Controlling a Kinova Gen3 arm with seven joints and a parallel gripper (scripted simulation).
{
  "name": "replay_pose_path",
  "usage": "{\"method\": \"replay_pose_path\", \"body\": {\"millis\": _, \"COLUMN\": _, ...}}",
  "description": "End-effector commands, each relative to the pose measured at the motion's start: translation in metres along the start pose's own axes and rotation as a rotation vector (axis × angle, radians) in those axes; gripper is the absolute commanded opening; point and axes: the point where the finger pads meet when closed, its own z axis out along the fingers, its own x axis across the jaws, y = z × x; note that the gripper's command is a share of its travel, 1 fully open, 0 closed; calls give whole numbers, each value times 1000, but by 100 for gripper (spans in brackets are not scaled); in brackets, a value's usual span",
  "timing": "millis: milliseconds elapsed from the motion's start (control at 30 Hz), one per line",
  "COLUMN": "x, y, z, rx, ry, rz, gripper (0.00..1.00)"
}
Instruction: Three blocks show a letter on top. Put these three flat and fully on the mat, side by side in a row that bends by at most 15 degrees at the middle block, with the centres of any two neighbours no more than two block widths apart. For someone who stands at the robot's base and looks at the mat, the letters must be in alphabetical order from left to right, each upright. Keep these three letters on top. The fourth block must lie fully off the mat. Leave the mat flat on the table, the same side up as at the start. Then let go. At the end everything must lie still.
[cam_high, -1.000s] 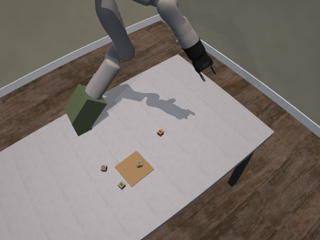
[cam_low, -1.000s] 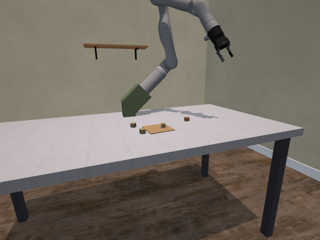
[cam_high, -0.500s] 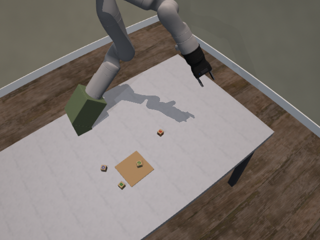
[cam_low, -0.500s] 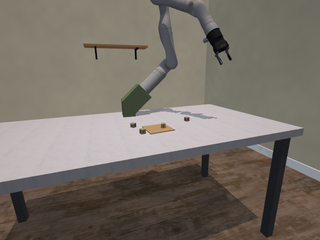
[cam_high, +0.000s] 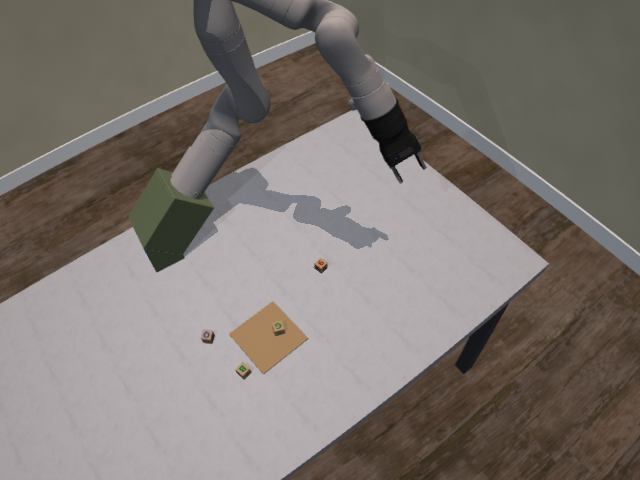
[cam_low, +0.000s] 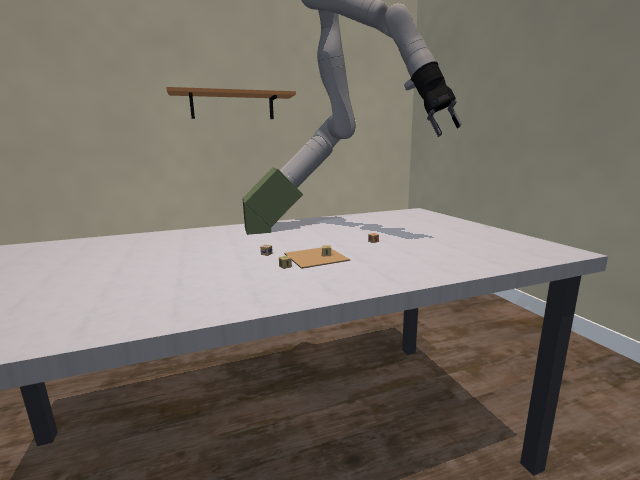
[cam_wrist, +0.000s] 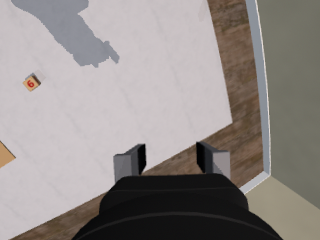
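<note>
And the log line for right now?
claw: open, above table | mat: one block on it | other three blocks: off mat | row: not built

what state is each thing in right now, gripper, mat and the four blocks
gripper: open, above the table, holding nothing
mat: flat on the table
block on the mat: resting, green mark up
red-marked block: off the mat
blue-marked block: off the mat
green-marked block beside the mat: off it
</note>
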Motion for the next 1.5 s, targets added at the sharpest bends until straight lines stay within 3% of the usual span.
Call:
{"method": "replay_pose_path", "body": {"millis": 0, "x": 1, "y": 0, "z": 0, "rx": 2, "ry": 1, "rz": -1, "gripper": 100}}
{"method": "replay_pose_path", "body": {"millis": 33, "x": -11, "y": 1, "z": 10, "rx": 16, "ry": -15, "rz": -1, "gripper": 100}}
{"method": "replay_pose_path", "body": {"millis": 300, "x": -11, "y": 1, "z": 10, "rx": 16, "ry": -15, "rz": -1, "gripper": 100}}
{"method": "replay_pose_path", "body": {"millis": 333, "x": -23, "y": 2, "z": 19, "rx": 30, "ry": -32, "rz": -1, "gripper": 100}}
{"method": "replay_pose_path", "body": {"millis": 600, "x": -23, "y": 2, "z": 19, "rx": 30, "ry": -32, "rz": -1, "gripper": 100}}
{"method": "replay_pose_path", "body": {"millis": 633, "x": -35, "y": 2, "z": 28, "rx": 45, "ry": -48, "rz": -2, "gripper": 100}}
{"method": "replay_pose_path", "body": {"millis": 900, "x": -35, "y": 2, "z": 28, "rx": 45, "ry": -48, "rz": -2, "gripper": 100}}
{"method": "replay_pose_path", "body": {"millis": 933, "x": -47, "y": 2, "z": 37, "rx": 60, "ry": -65, "rz": -3, "gripper": 100}}
{"method": "replay_pose_path", "body": {"millis": 1300, "x": -47, "y": 2, "z": 37, "rx": 60, "ry": -65, "rz": -3, "gripper": 100}}
{"method": "replay_pose_path", "body": {"millis": 1333, "x": -58, "y": 1, "z": 45, "rx": 75, "ry": -81, "rz": -5, "gripper": 100}}
{"method": "replay_pose_path", "body": {"millis": 1467, "x": -58, "y": 1, "z": 45, "rx": 75, "ry": -81, "rz": -5, "gripper": 100}}
